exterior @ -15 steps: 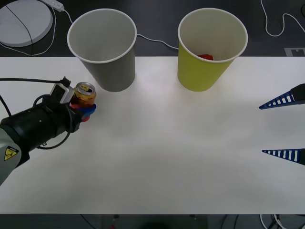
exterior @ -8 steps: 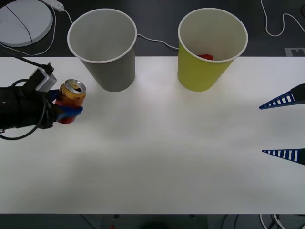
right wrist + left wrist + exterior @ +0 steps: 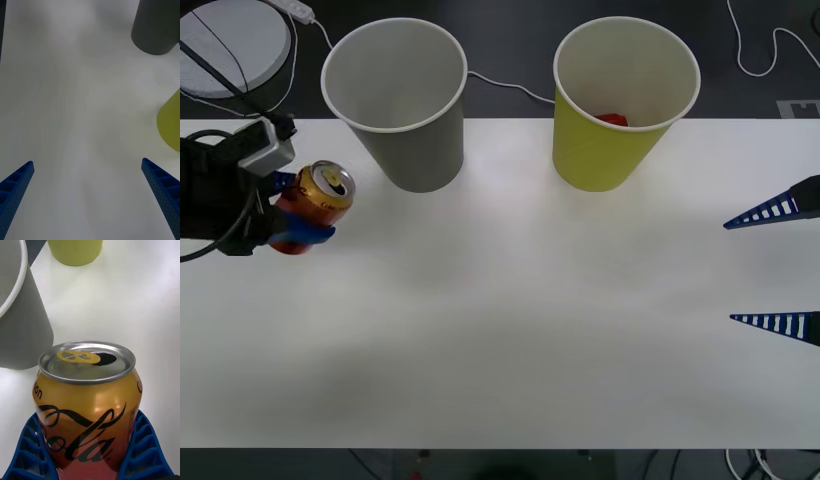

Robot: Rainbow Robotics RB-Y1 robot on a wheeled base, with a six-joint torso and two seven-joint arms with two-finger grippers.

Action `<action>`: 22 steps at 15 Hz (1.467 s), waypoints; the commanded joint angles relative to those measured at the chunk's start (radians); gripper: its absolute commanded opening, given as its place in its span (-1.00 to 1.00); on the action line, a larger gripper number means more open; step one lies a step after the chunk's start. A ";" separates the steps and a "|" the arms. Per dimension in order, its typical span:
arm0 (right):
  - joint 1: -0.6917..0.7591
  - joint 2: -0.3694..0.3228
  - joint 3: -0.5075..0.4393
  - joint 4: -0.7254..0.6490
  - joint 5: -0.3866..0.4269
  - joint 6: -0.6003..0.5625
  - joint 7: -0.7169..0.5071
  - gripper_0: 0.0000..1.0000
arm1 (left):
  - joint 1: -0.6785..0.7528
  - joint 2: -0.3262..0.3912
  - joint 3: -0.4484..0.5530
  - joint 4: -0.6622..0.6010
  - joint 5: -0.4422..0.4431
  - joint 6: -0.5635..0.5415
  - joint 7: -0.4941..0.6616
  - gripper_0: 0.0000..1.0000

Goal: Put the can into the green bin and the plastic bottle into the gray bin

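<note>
My left gripper [image 3: 292,215] is shut on the can [image 3: 315,200], a small red and orange-gold drink can with a gold pull tab. It holds the can tilted above the table's far left, to the left of the gray bin [image 3: 398,100]. In the left wrist view the blue fingers [image 3: 32,450] clasp both sides of the can [image 3: 87,405], with the gray bin [image 3: 18,315] close by and the green bin [image 3: 75,251] farther off. The green bin [image 3: 620,100] stands at the back right with something red inside. My right gripper [image 3: 780,270] is open at the right edge. The plastic bottle is out of view.
A round white device [image 3: 230,40] and white cables [image 3: 500,85] lie on the dark surface behind the table. The white table [image 3: 530,330] spreads in front of the two cups. In the right wrist view the gray bin [image 3: 155,26] and the green bin [image 3: 170,123] stand ahead.
My left gripper has lifted the can and carried it leftward, and the can now tilts. The right arm has not moved.
</note>
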 commanded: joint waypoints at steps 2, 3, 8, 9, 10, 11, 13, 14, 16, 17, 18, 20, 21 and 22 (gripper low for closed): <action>0.000 0.000 0.000 0.000 0.000 0.000 0.000 1.00 | -0.092 0.049 -0.002 0.000 -0.012 -0.028 0.041 -1.00; 0.000 0.000 0.000 0.000 0.000 0.000 0.000 1.00 | -0.093 0.069 -0.002 0.000 -0.006 -0.028 0.052 -1.00; 0.000 0.000 0.000 0.000 0.000 0.000 0.000 1.00 | -0.181 0.109 0.000 0.003 0.028 -0.028 0.098 -1.00; 0.000 0.000 0.000 0.000 0.000 0.000 0.000 1.00 | -0.210 0.109 -0.002 0.003 0.037 -0.028 0.109 -1.00; 0.000 0.000 0.000 0.000 0.000 0.000 0.000 1.00 | -0.230 0.109 -0.002 0.003 0.048 -0.028 0.118 -1.00; 0.000 0.000 0.000 0.000 0.000 0.000 0.000 1.00 | -0.254 0.109 -0.011 0.002 0.057 -0.028 0.129 -1.00; 0.000 0.000 0.000 0.000 0.000 0.000 0.000 1.00 | -0.328 0.112 -0.069 -0.001 0.069 -0.028 0.204 -1.00; 0.000 0.000 0.000 0.000 0.000 0.000 0.000 1.00 | -0.371 0.121 -0.114 -0.015 0.077 -0.028 0.251 -1.00; 0.000 0.000 0.000 0.000 0.000 0.000 0.000 1.00 | -0.470 0.150 -0.216 -0.032 0.095 -0.028 0.339 -1.00; 0.000 0.000 0.000 0.000 0.000 0.000 0.000 1.00 | -0.518 0.160 -0.262 -0.031 0.106 -0.028 0.376 -1.00; 0.000 0.000 0.000 0.000 0.000 0.000 0.000 1.00 | -0.573 0.158 -0.321 -0.026 0.117 -0.028 0.431 -1.00; 0.000 0.000 0.000 0.000 0.000 0.000 0.000 1.00 | -0.690 0.144 -0.426 -0.006 0.118 -0.028 0.511 -1.00; 0.000 0.000 0.000 0.000 0.000 0.000 0.000 1.00 | -0.759 0.129 -0.485 0.028 0.120 -0.028 0.547 -1.00; 0.000 0.000 0.000 0.000 0.000 0.000 0.000 1.00 | -0.819 0.114 -0.531 0.068 0.120 -0.028 0.567 -1.00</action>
